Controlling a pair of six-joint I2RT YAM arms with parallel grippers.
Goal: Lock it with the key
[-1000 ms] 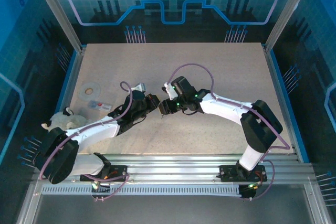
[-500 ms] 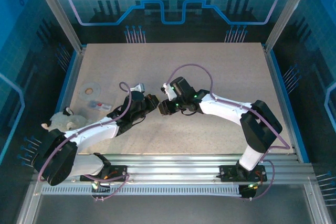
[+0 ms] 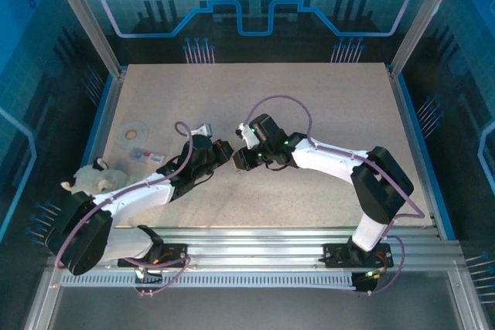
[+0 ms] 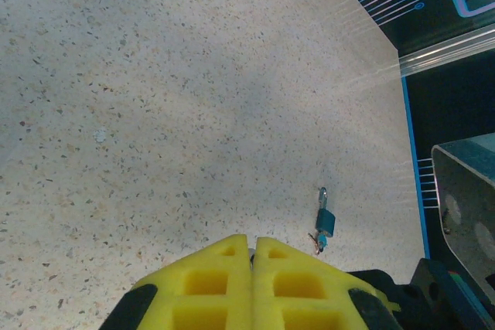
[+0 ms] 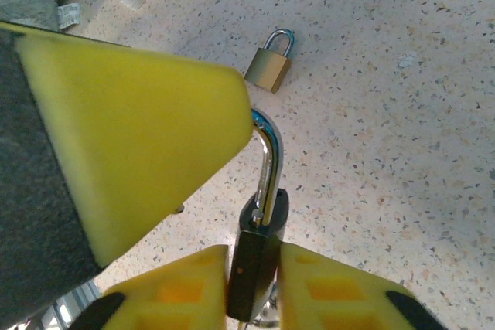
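Right hand (image 5: 253, 256) tight around dark padlock (image 5: 251, 287), left hand (image 4: 251, 242) closed, over speckled beige tabletop (image 4: 155, 113) inside blue-walled enclosure (image 3: 255, 13).

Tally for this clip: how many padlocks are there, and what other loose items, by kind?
Padlocks: 3 (brass padlock with silver shackle, dark-bodied padlock, small blue padlock)
Pale flat ring-shaped roll: 1
Small clear plastic box: 1
White plush toy: 1
Total: 6
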